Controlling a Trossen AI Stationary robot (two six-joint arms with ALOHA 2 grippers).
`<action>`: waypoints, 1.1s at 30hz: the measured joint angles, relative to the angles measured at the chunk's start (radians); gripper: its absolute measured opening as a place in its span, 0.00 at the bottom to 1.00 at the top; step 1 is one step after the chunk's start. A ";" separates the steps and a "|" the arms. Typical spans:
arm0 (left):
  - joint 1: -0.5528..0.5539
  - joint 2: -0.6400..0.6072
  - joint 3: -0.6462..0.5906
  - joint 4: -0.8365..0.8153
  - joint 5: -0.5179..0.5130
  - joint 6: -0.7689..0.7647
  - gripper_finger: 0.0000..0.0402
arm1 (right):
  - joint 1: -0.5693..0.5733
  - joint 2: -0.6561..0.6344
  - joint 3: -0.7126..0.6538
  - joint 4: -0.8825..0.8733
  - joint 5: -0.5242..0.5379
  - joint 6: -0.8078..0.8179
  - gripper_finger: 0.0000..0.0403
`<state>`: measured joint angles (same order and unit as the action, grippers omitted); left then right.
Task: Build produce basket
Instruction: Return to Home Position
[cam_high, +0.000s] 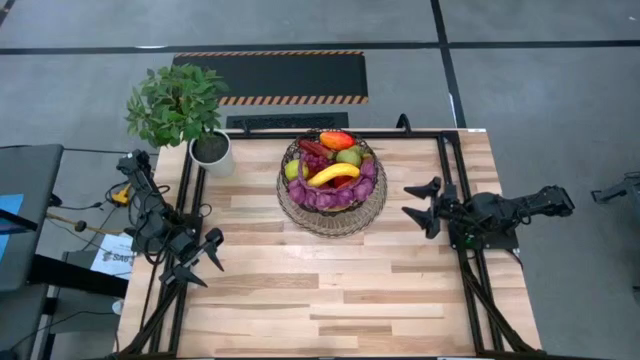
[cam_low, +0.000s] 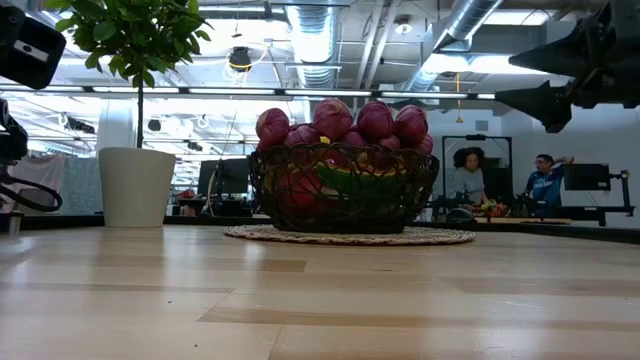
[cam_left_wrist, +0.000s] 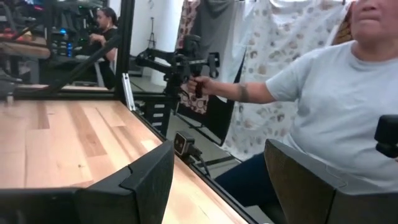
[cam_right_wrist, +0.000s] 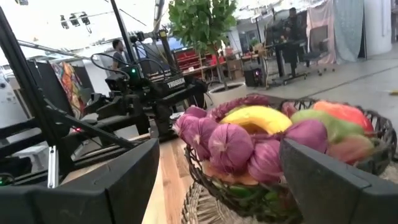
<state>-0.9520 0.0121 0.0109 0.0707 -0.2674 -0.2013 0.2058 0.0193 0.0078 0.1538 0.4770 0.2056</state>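
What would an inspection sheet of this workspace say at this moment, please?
Surface: wooden table, boards look unmarked.
Job's things: basket at the far centre, heaped with produce; banana on top, purple garlic along the near side.
Clutter: potted plant left of the basket, apart from it.
Grippers: left pincer open at the left edge; right pincer open at the right; both empty.
Cables: dark cables along the left arm.
Surroundings: person in a grey shirt just past the table edge; striped floor mat.
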 joint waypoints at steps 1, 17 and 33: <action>0.000 0.000 0.000 0.000 -0.001 -0.002 0.59 | 0.000 0.000 0.000 -0.006 0.000 0.012 0.87; 0.000 0.001 -0.002 0.000 0.009 -0.114 0.59 | 0.000 0.000 -0.002 -0.064 -0.002 0.038 0.87; 0.000 0.001 -0.003 0.001 0.009 -0.110 0.59 | 0.000 0.000 -0.003 -0.064 -0.004 0.040 0.87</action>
<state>-0.9520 0.0128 0.0074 0.0715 -0.2584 -0.3115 0.2058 0.0196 0.0051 0.0895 0.4732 0.2455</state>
